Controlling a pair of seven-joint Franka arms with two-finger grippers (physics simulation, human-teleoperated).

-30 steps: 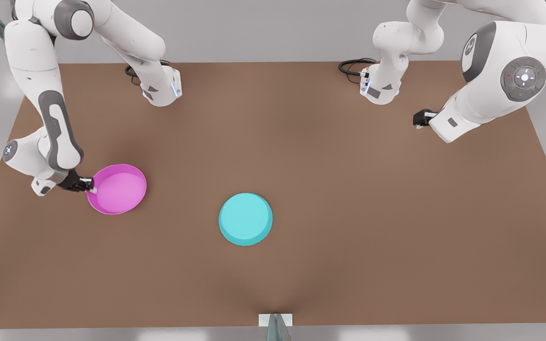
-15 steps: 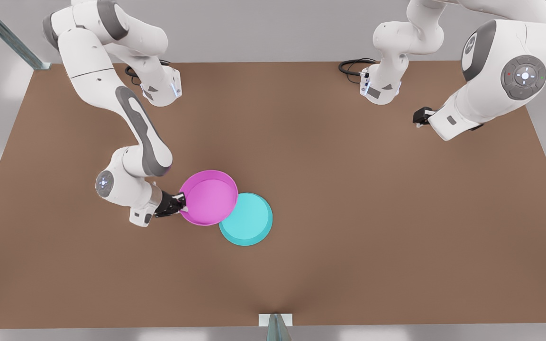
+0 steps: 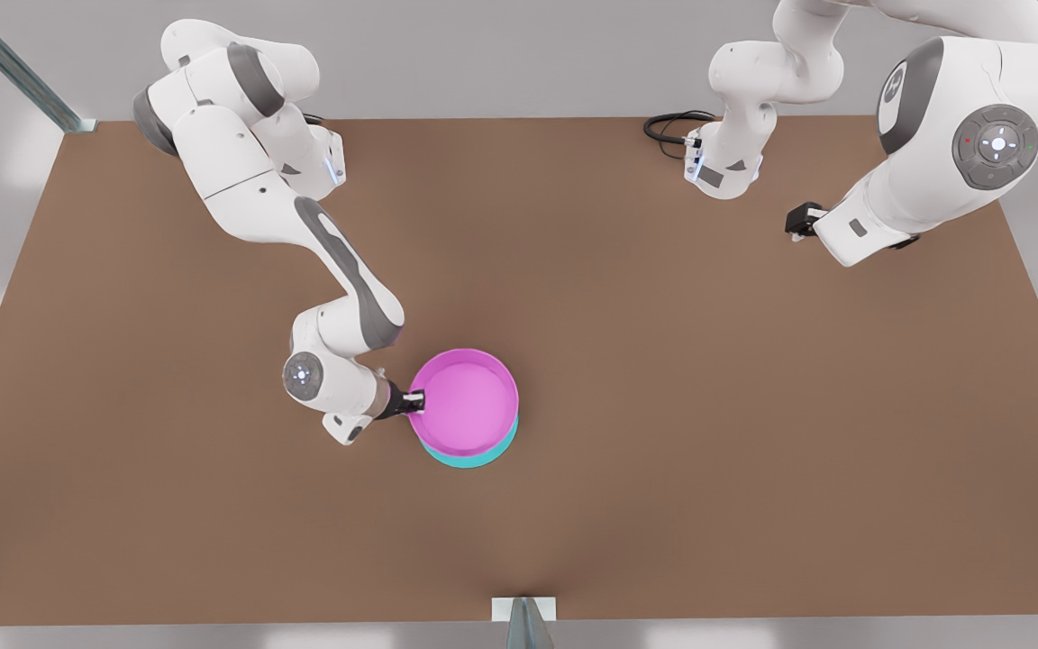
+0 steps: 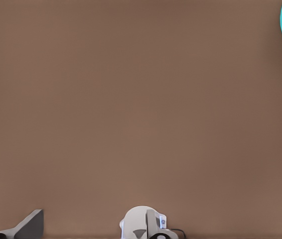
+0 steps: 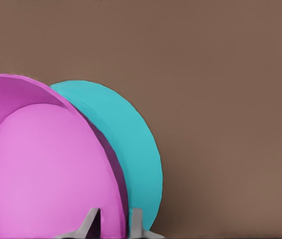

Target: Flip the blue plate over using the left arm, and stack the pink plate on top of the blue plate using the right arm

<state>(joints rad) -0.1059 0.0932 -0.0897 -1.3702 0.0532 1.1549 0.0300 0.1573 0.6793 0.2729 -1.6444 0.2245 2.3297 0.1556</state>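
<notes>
Right gripper [image 3: 414, 400] pinching rim of pink plate [image 3: 469, 398], held directly over blue plate [image 3: 474, 458] at table centre, nearly concentric; gap or contact not discernible. Release needs straight descent only. Left gripper [image 3: 796, 224] parked far off; finger state indeterminate.

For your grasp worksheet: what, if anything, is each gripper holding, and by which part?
The right gripper holds the pink plate by its rim, one finger on each side, above the blue plate. The left gripper waits apart.
</notes>
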